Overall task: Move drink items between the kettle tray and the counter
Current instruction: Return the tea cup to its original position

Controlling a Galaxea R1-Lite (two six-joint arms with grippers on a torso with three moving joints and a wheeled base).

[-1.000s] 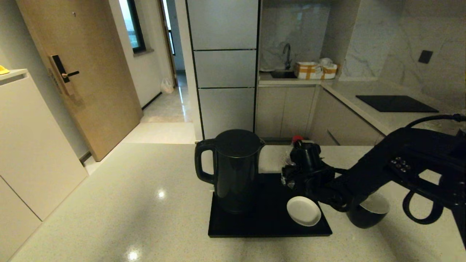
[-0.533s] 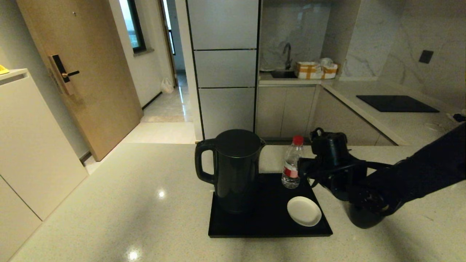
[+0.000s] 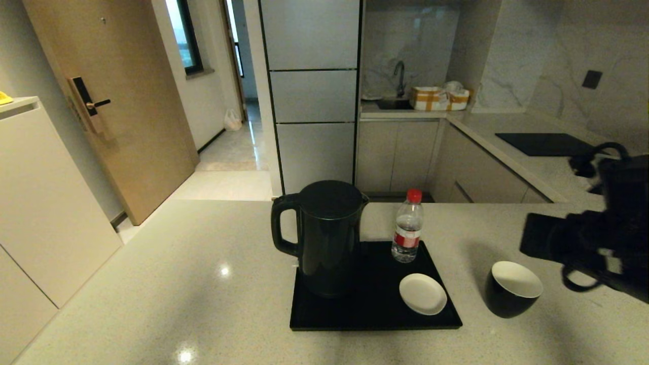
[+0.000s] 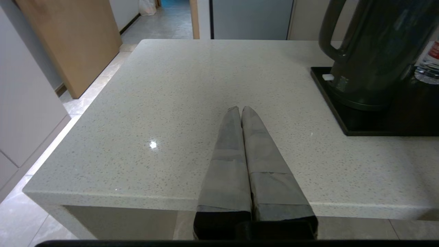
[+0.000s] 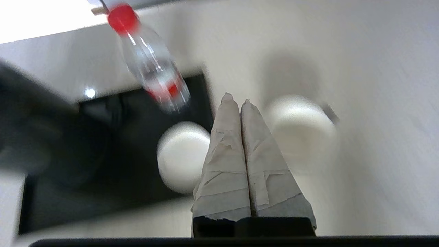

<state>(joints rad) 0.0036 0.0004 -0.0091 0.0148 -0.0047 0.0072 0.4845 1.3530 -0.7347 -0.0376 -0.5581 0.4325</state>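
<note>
The clear bottle (image 3: 406,233) (image 5: 151,72) with its red cap stands upright at the back right corner of the black kettle tray (image 3: 375,314). The tall black kettle (image 3: 324,235) (image 4: 374,55) stands on the tray's left side. The black cup (image 3: 512,288) (image 5: 301,130) with a white inside sits on the beige counter (image 3: 177,284) to the right of the tray. My right gripper (image 5: 236,97) is shut and empty, raised above the counter at the far right, its arm (image 3: 598,238) above and right of the cup. My left gripper (image 4: 240,109) is shut and empty, low over the counter's near left part.
A small white saucer (image 3: 423,293) (image 5: 183,154) lies at the tray's front right. A black cooktop panel (image 3: 547,144) is set in the far right worktop. A sink tap (image 3: 400,76) and boxes (image 3: 438,97) stand at the back. The counter's near edge (image 4: 120,197) lies under my left gripper.
My right gripper let go of the bottle on the tray's back right corner, then drew back to the right and upward, shutting empty. The bottle and cup now show fully. The left arm stayed still.
</note>
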